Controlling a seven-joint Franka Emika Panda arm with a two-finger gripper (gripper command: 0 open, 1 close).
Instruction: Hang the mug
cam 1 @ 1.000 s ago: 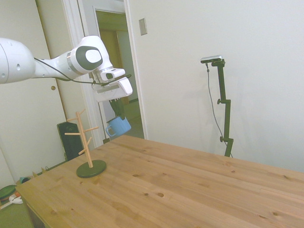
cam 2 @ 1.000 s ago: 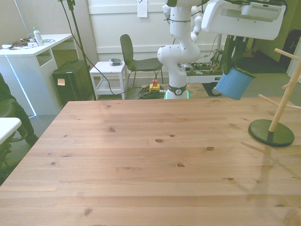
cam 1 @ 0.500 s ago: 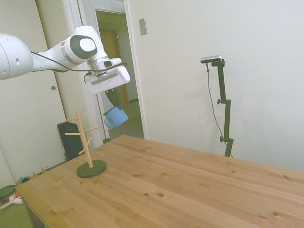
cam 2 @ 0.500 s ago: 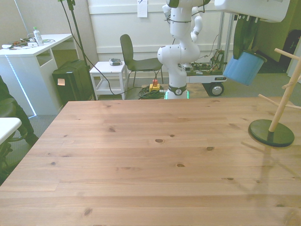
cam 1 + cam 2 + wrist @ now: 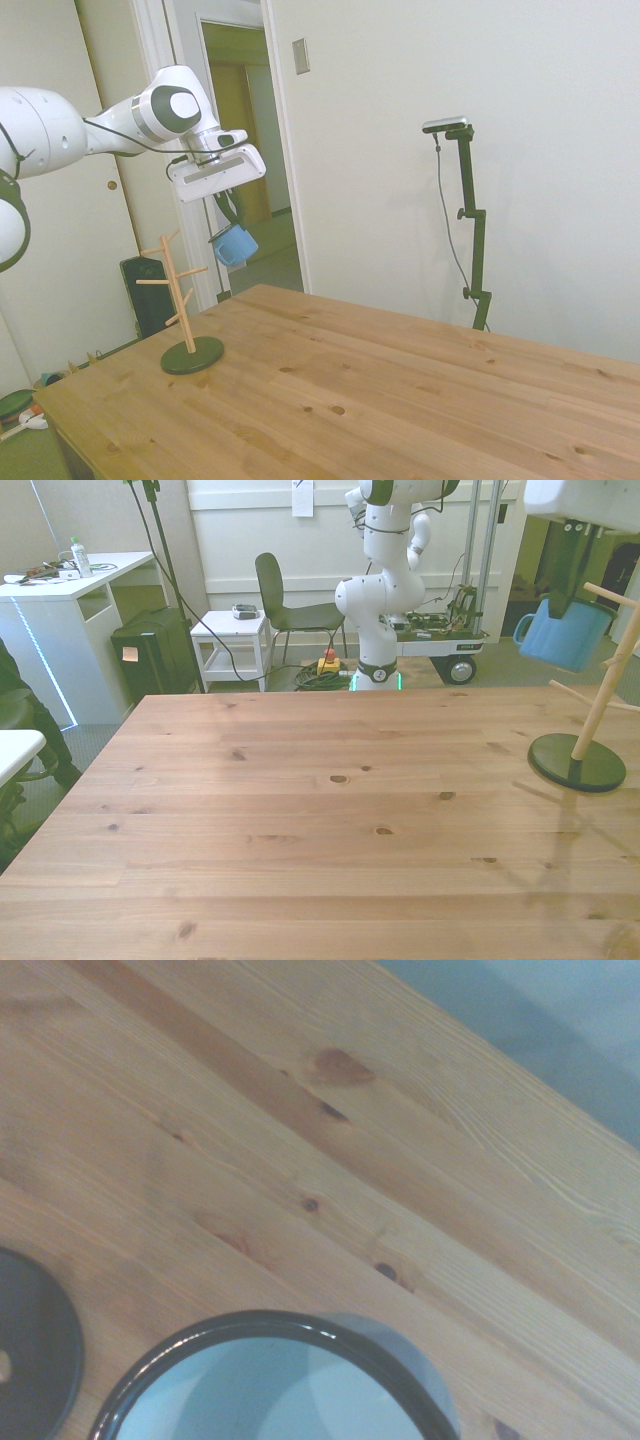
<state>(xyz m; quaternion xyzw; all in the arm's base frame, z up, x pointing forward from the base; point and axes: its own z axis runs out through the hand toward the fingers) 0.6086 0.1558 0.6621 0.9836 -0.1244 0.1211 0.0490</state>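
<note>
The gripper is clamped on the light blue mug, carrying it in the air. It hangs above and just beside the wooden mug tree, level with the tree's top peg.

A wooden table of knotty pine planks fills the scene, its boards running lengthwise in the front view. Just one thing stands on it: a wooden mug tree on a dark round base, upright with angled pegs, close to the table's edge at the front view's right.
</note>
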